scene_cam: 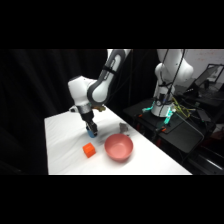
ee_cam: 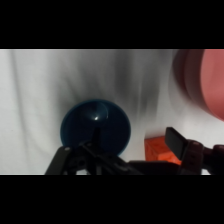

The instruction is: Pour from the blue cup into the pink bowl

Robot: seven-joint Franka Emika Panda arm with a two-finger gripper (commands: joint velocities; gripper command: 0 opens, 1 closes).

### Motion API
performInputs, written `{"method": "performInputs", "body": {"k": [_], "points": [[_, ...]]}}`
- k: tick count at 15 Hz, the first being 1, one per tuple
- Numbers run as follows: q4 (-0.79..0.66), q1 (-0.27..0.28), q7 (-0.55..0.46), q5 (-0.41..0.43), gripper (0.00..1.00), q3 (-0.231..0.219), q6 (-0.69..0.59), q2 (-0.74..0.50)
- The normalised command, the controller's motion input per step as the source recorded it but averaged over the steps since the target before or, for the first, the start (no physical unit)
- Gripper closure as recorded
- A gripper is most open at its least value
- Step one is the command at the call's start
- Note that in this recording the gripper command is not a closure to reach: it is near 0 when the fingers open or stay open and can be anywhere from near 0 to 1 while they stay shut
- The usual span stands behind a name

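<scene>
The blue cup [scene_cam: 92, 133] stands upright on the white table [scene_cam: 65, 150], left of the pink bowl [scene_cam: 118, 148]. My gripper [scene_cam: 91, 127] hangs directly over the cup. In the wrist view I look down into the blue cup [ee_cam: 95, 125], whose right wall lies between my spread fingers. The gripper [ee_cam: 117, 152] is open. Its right finger [ee_cam: 177, 142] stands clear of the cup's rim. The pink bowl [ee_cam: 202, 80] fills the upper right corner of that view.
A small orange cube [scene_cam: 89, 149] [ee_cam: 160, 150] lies on the table close to the cup and left of the bowl. A small grey block [scene_cam: 123, 128] sits behind the bowl. Beyond the table's right edge stand the arm's base [scene_cam: 165, 102] and dark equipment.
</scene>
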Motion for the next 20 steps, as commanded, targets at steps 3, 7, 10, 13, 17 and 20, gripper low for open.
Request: {"method": "performInputs", "body": {"k": [3,7,10,13,17,20], "points": [[0.17,-0.123,-0.26,0.127,1.0,0.094,-0.05,0.12],[0.17,-0.08,-0.17,0.076,1.0,0.046,-0.12,0.01],[0.11,-0.013,-0.08,0.039,0.7,0.017,-0.13,-0.04],[0.03,0.053,0.02,-0.004,0.22,-0.017,-0.13,-0.1],[-0.06,0.161,0.2,-0.103,0.18,-0.08,-0.34,-0.36],[-0.05,0.231,0.3,-0.172,0.18,-0.111,-0.44,-0.5]]}}
